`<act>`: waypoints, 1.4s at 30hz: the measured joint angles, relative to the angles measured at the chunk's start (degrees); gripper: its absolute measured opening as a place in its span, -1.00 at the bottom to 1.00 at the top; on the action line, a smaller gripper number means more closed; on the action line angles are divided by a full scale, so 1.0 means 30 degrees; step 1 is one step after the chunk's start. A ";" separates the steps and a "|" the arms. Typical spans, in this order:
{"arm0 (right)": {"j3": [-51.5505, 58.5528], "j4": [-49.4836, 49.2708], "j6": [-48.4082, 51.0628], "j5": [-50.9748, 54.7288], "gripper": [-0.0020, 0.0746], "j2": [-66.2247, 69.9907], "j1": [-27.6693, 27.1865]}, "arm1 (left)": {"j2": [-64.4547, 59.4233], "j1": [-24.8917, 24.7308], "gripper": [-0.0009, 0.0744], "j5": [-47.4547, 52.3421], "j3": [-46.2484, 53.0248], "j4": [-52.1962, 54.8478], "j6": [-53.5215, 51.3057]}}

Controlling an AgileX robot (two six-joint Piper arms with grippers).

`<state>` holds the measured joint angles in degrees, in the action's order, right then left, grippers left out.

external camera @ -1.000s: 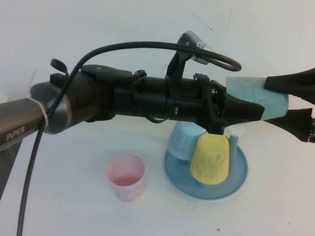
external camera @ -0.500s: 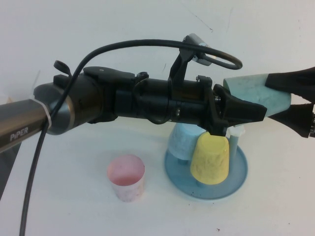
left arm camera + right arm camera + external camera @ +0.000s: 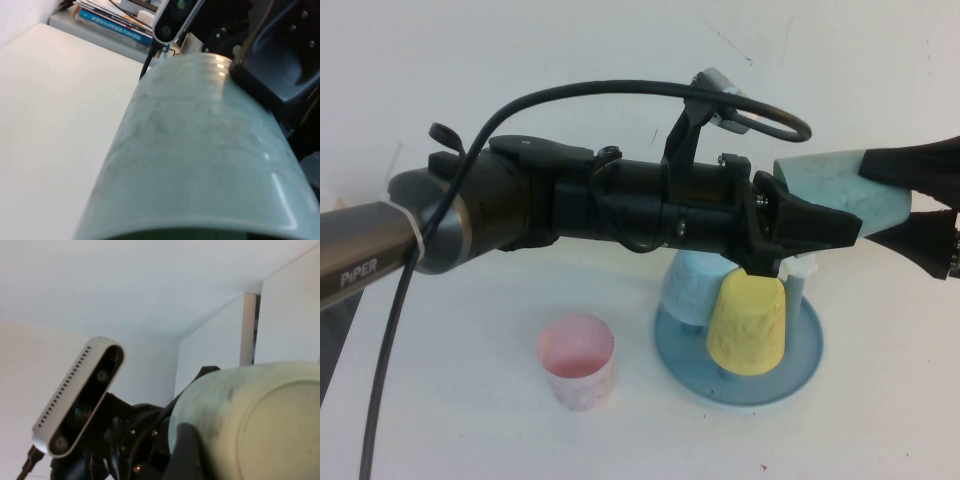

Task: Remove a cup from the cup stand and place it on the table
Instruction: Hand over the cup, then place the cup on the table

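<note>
A pink cup (image 3: 577,361) is seen standing upright on the white worktop (image 3: 440,400), nearest the camera. Just beyond it, on the robot's right, the round blue cup stand (image 3: 800,362) is shown bearing an upturned yellow cup (image 3: 747,322) and, behind that, an upturned light blue cup (image 3: 688,287). Above the stand, the mint-green cup (image 3: 840,195) is held on its side in mid-air between the two arms. The left tool (image 3: 810,232), reached across from the left, is closed on the cup's mouth end. The right tool (image 3: 905,205), at the right edge, is seen with its dark fingers (image 3: 910,165) spread wide, one above and one below the cup's base end.
</note>
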<state>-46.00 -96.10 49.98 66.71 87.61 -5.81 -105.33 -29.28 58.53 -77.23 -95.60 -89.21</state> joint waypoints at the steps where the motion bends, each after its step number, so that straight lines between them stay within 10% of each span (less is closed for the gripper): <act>1: 0.0000 -0.0034 0.0191 0.0000 0.55 0.0000 0.0000 | 0.0000 0.0000 -0.88 0.0000 0.0000 0.0000 0.0000; 34: 0.0000 -0.0336 0.4881 0.0032 0.86 0.0000 -0.2503 | 0.0000 0.1733 -0.92 0.2005 -0.0151 0.0136 0.1463; 42: 0.0000 -0.0220 0.5059 0.0024 0.86 -0.0187 -0.2746 | 0.2176 0.2804 -0.92 0.1342 -0.0803 0.9840 0.7257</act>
<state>-46.00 -96.76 65.15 66.78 87.05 -14.05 -98.81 -20.87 62.55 -79.64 -66.08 -67.44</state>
